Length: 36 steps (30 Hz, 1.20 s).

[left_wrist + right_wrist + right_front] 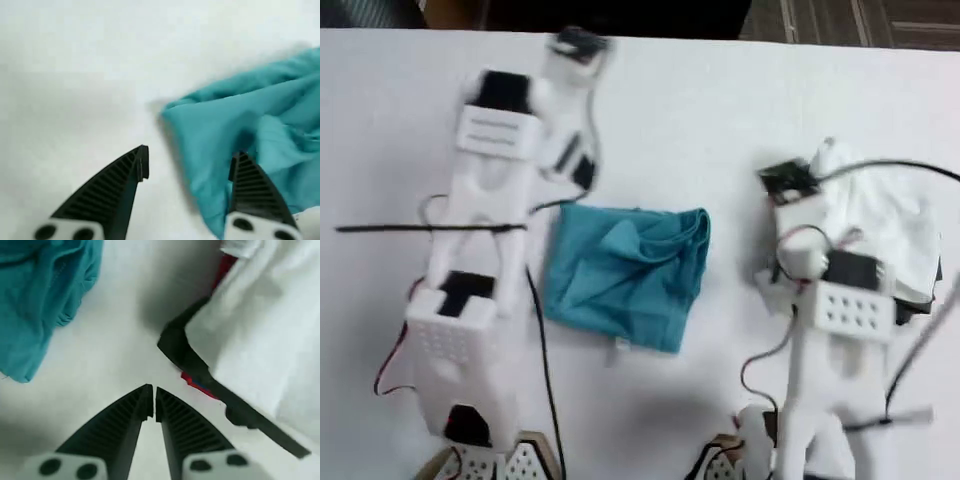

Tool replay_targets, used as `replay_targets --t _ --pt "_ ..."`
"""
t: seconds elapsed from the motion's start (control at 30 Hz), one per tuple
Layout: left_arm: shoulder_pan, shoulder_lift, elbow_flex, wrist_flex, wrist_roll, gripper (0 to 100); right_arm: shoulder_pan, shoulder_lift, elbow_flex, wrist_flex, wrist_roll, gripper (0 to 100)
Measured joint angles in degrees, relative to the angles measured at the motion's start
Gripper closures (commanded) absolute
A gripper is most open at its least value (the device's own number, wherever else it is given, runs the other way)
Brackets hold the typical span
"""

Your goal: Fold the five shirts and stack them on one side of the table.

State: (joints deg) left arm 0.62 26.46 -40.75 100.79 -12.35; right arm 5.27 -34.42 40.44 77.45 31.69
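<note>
One teal shirt (625, 265): we see it rumpled on the bench (720, 100), its corner just ahead of the left tool (191, 155).
Left tool: spread apart, empty.
Right tool (152, 390): closed together on nothing, with the shirt off to one side and the stack (880, 220) to the other.
Stack: white shirt on top, black and red beneath.
Next move: we judge the left arm nearer, since the shirt's edge runs straight ahead of its tool.

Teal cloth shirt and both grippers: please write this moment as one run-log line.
left gripper: open, astride edge of teal cloth shirt; right gripper: shut, empty; white cloth shirt: tops pile
</note>
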Motion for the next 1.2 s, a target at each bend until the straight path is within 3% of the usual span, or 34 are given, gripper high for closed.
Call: replay_targets --t 0.1,0.33,0.57,0.77,1.07,1.2 --pt "-2.2 0.0 6.8 -2.2 0.0 73 -6.0 6.9 -4.5 -0.2 -1.2 97.6" --pt "-1.4 0.0 23.7 -16.6 0.8 73 -14.7 22.3 -18.0 -0.8 -4.6 97.6" --pt "-1.1 0.0 32.1 -26.7 0.9 73 -16.0 29.9 -24.6 1.1 -4.7 97.6" --pt "-5.3 0.0 36.8 -33.0 0.6 73 -16.3 30.2 -24.8 1.1 -4.7 97.6" --pt "-6.7 0.0 37.3 -34.0 -0.2 73 -16.4 30.4 -25.8 1.1 -4.7 97.6" --pt "-6.7 -0.1 35.6 -30.5 -0.2 73 -19.3 30.7 -30.5 1.1 -4.7 97.6"
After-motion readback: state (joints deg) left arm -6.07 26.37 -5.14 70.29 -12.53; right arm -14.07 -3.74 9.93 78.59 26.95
